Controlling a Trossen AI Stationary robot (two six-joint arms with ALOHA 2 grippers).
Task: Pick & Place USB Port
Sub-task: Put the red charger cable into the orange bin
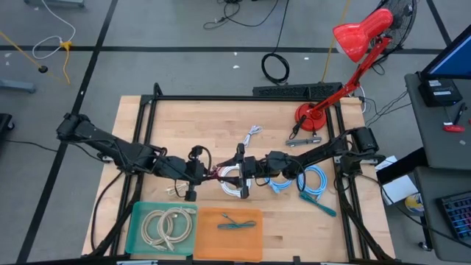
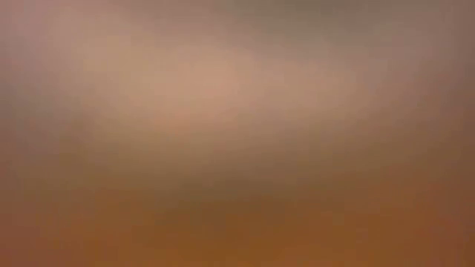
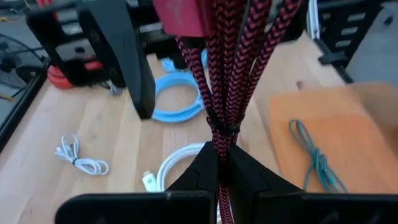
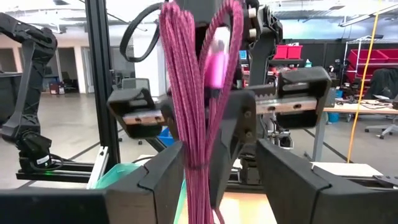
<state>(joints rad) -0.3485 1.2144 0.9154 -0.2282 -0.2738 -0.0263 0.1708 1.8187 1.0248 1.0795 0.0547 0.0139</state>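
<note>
A red-and-black braided USB cable [image 1: 221, 174], coiled into a long bundle, hangs in the air between my two grippers at the table's middle. My left gripper [image 1: 209, 173] comes from the left and is shut on the bundle [image 3: 230, 81]. My right gripper [image 1: 237, 171] faces it from the right and is open [image 4: 221, 149]. Its fingers stand on either side of the bundle's loops [image 4: 186, 93], and whether one of them touches the loops I cannot tell. The cable's red plug [image 3: 186, 15] is near the bundle's top, on the left gripper's side. My left gripper pinches the braided bundle between its two fingers [image 3: 199, 165], just behind the tie [image 3: 224, 129] that binds the strands. It comes slanting down from the table's left. The bundle is lifted clear and stands upright in front of the right gripper.
Under the grippers lies a white cable [image 1: 234, 185], with a light blue cable [image 1: 313, 180] and a teal one [image 1: 318, 203] to the right. At the near edge sit a green tray [image 1: 140, 234] with beige cables and an orange tray [image 1: 250, 239] with a teal cable. Red lamp base [image 1: 307, 116] far right.
</note>
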